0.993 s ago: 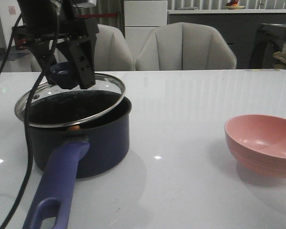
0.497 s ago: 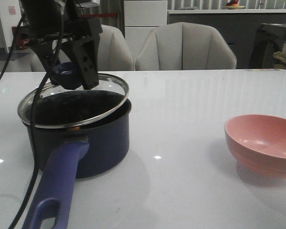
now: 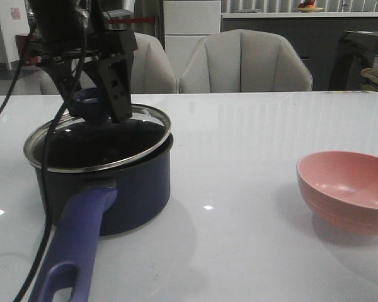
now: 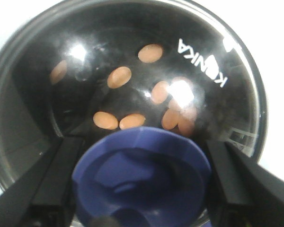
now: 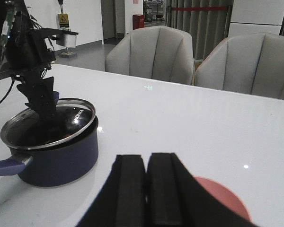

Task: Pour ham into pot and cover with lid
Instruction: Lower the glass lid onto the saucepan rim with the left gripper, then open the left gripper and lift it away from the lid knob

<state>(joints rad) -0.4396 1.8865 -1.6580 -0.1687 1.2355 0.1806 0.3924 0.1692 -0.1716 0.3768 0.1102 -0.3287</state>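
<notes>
Lowering the round dark glass lid (image 3: 97, 141), my left gripper (image 3: 91, 100) clamping its purple-blue knob (image 4: 141, 177); I'm levelling it squarely onto the dark navy saucepan (image 3: 123, 192).

Black left arm (image 3: 63, 31) trails black cables; end effector (image 3: 94, 94) fingers black.

White "KONKA" lettering on the glass of the lid (image 4: 199, 61)

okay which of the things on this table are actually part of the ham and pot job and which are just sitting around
Part of the job:
- pot
- lid, held by its knob in the left gripper
- ham, already inside the pot

Just sitting around:
- pink bowl, which looks empty
- right gripper, shut on nothing
- chairs
</notes>
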